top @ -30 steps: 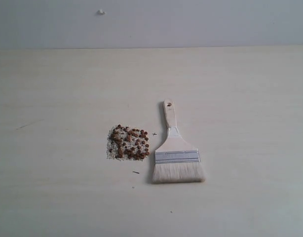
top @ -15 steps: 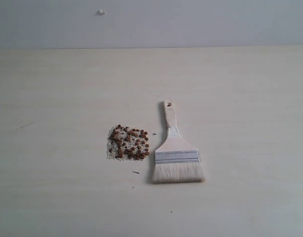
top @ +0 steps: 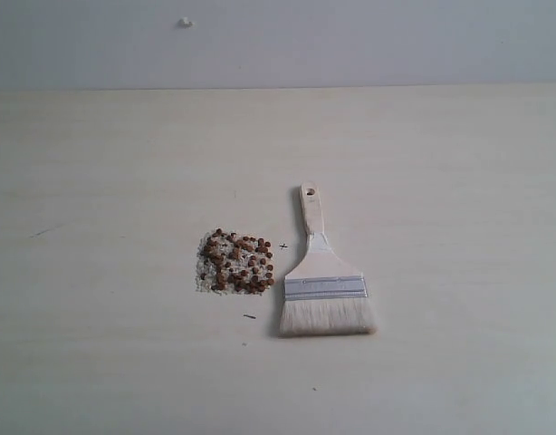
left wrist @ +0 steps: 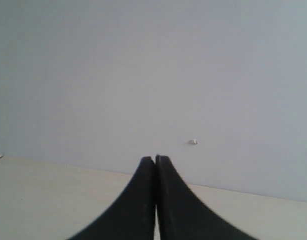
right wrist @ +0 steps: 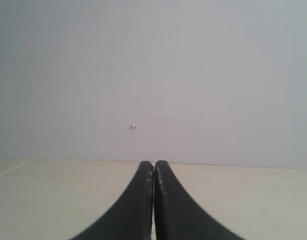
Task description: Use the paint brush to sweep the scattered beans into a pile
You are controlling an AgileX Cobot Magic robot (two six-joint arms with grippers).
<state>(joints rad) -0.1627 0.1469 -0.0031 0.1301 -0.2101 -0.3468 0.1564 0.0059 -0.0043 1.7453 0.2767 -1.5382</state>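
The beans, small reddish-brown pellets mixed with white grains, lie in a tight patch near the middle of the pale table in the exterior view. Just to their right lies the paint brush, flat on the table, its wooden handle pointing away and its cream bristles toward the front. Neither arm shows in the exterior view. My left gripper is shut with nothing between its black fingers, facing the wall. My right gripper is also shut and empty. Neither wrist view shows beans or brush.
The pale wooden table runs back to a grey wall with a small white mark. A tiny dark sliver lies just in front of the beans.
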